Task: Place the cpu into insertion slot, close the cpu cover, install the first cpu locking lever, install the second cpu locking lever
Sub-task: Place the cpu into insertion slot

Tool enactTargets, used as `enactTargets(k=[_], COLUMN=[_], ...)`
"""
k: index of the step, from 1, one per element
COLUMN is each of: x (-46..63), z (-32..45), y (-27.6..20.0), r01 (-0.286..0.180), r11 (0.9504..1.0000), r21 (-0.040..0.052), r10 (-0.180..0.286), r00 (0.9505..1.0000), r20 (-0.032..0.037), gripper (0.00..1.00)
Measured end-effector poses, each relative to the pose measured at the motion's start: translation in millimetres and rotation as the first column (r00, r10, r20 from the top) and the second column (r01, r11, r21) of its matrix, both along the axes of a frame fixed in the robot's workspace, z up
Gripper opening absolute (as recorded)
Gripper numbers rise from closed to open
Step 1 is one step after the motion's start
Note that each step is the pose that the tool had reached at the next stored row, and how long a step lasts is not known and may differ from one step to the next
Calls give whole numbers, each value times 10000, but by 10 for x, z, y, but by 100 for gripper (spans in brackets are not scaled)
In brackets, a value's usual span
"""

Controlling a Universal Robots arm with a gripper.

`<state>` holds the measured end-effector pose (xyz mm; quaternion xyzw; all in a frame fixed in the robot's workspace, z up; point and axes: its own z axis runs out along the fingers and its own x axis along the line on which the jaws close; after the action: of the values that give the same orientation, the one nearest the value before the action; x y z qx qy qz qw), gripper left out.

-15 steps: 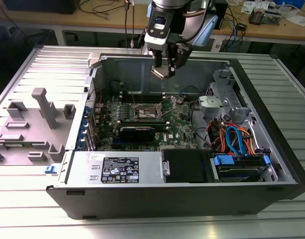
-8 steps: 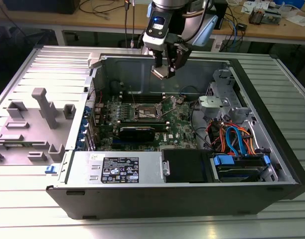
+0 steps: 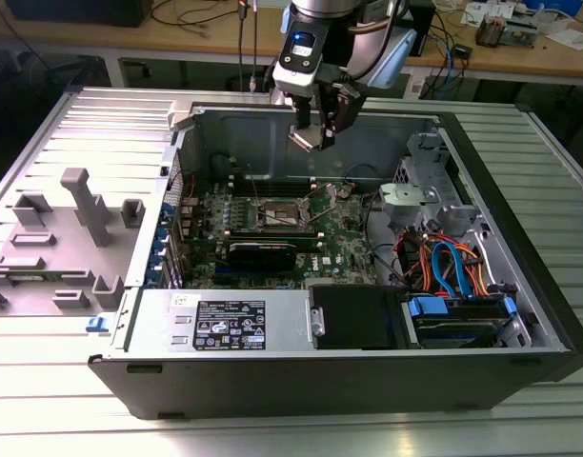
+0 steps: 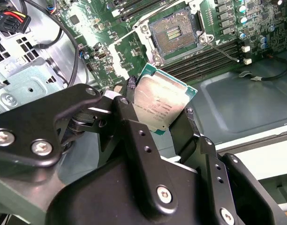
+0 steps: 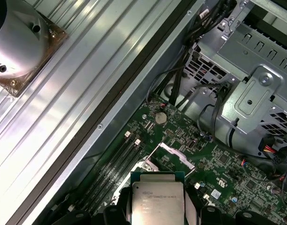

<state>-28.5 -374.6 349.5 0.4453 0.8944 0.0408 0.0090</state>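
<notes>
In the first wrist view the picture's edge cuts off part of the cpu [image 5: 157, 201]. In the second wrist view my hand [image 4: 157, 112] covers its nearest corner and sides.

Orange and blue cables [image 3: 447, 267] lie near the power supply [image 3: 225, 324].

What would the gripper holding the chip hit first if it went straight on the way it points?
Probably the green circuit board at or near the insertion slot, with the cpu in the gripper touching first; depth is unclear.
</notes>
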Motion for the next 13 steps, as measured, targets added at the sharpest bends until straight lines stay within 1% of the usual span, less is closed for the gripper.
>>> enactTargets(k=[2,7,9,11,13], x=[0,0,0,0,0], z=[0,-2,-3,-3,-3], y=[-1,-2,-2,-2,-3], r01=[67,464,636,892,1025], r11=[10000,9989,9980,9960,9947], r21=[0,1,1,1,0], r10=[-67,-464,-636,-892,-1025], r00=[10000,9989,9980,9960,9947], r20=[0,0,0,0,0], gripper=[54,54,54,54,54])
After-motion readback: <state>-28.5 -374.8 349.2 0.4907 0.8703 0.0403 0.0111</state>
